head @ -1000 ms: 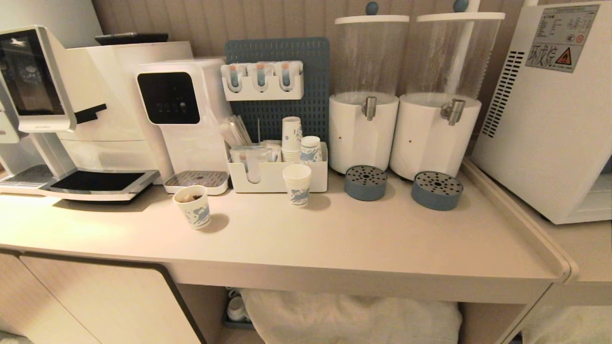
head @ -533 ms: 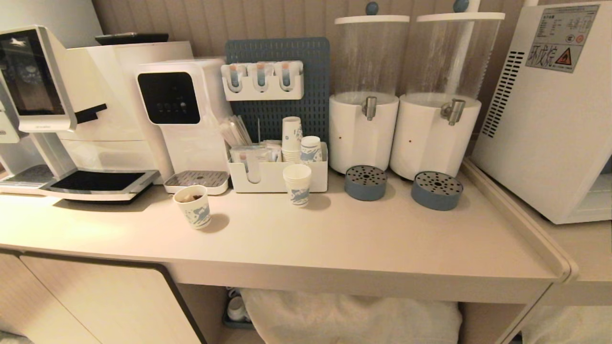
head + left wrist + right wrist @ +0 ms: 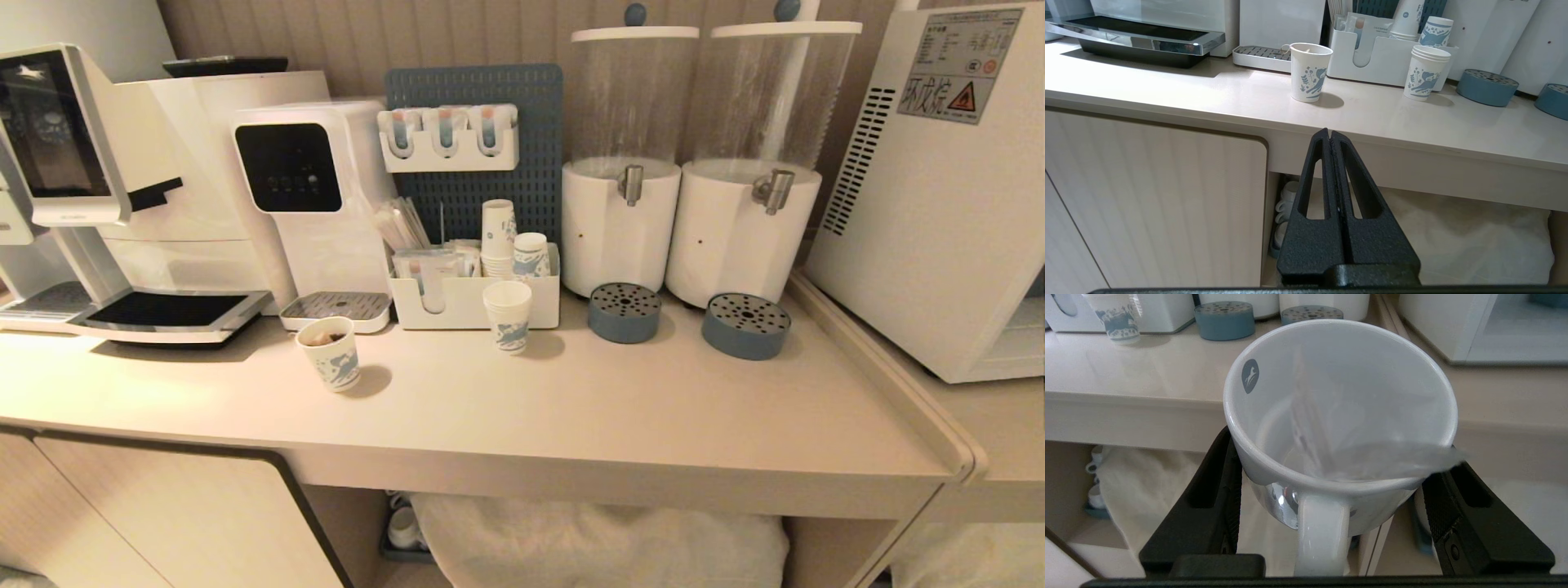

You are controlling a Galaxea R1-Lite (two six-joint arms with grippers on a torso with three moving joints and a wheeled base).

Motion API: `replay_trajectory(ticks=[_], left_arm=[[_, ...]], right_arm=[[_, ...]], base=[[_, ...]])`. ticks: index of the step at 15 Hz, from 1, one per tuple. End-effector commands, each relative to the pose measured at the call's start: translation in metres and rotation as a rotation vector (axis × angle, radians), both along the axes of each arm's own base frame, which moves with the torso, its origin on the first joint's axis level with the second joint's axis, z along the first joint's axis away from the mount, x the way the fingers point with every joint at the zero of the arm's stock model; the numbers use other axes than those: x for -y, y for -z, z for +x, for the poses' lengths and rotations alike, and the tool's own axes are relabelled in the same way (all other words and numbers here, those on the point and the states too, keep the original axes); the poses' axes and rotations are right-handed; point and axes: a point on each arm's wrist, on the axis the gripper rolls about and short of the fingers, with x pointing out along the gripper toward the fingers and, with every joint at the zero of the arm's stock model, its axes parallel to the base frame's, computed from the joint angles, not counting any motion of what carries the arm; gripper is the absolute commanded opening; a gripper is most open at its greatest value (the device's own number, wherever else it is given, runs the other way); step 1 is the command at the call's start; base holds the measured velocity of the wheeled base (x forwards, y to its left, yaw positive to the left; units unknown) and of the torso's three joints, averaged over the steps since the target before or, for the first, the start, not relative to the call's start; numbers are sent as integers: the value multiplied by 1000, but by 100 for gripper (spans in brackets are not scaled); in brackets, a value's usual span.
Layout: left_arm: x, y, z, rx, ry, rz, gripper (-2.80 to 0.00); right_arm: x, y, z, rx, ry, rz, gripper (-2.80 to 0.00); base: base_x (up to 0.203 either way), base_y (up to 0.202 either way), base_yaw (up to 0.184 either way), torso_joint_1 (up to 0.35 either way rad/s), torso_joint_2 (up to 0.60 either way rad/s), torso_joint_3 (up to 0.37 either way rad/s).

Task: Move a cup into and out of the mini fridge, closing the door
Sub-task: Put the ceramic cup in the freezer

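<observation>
The cup (image 3: 1339, 396), a white mug with a small grey logo inside its rim, sits between the fingers of my right gripper (image 3: 1339, 445), handle towards the wrist. The gripper is shut on its sides and holds it in front of the counter edge, below the countertop. The mini fridge (image 3: 939, 204) stands at the counter's right end, with vent slits and a warning sticker on its side. Its front shows only in part, and I cannot tell whether its door is closed. My left gripper (image 3: 1329, 132) is shut and empty, parked low before the counter front. Neither arm appears in the head view.
Two patterned paper cups (image 3: 331, 353) (image 3: 508, 316) stand on the countertop (image 3: 612, 408). Behind them are a coffee machine (image 3: 122, 196), a water dispenser (image 3: 310, 196), a white organiser (image 3: 473, 302), two drink dispensers (image 3: 620, 220) (image 3: 743, 229) and blue drip trays (image 3: 624, 312). Under the counter lie a white bag (image 3: 596, 539) and mugs (image 3: 1286, 200).
</observation>
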Motion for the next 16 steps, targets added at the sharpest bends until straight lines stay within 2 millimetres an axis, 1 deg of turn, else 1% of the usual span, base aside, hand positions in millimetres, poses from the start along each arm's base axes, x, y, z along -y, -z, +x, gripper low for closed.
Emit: replay_trajectory(ticks=[1,12,14,16], left_arm=[[0,11,3,-34,0,-1,-280],[0,11,3,-33,1,1,-280],[0,11,3,-33,-1,1,-280],[0,11,3,-33,2,1,-280]], right_arm=[[0,0,0,-3,0,8,-280],[0,0,0,-3,0,22,-280],[0,0,0,-3,0,22,-280],[0,0,0,-4,0,22,-280]], base=[[0,0,0,0,0,0],[0,0,0,0,0,0],[4,-102,8,2,0,5],[1,-186,0,1,3,0]])
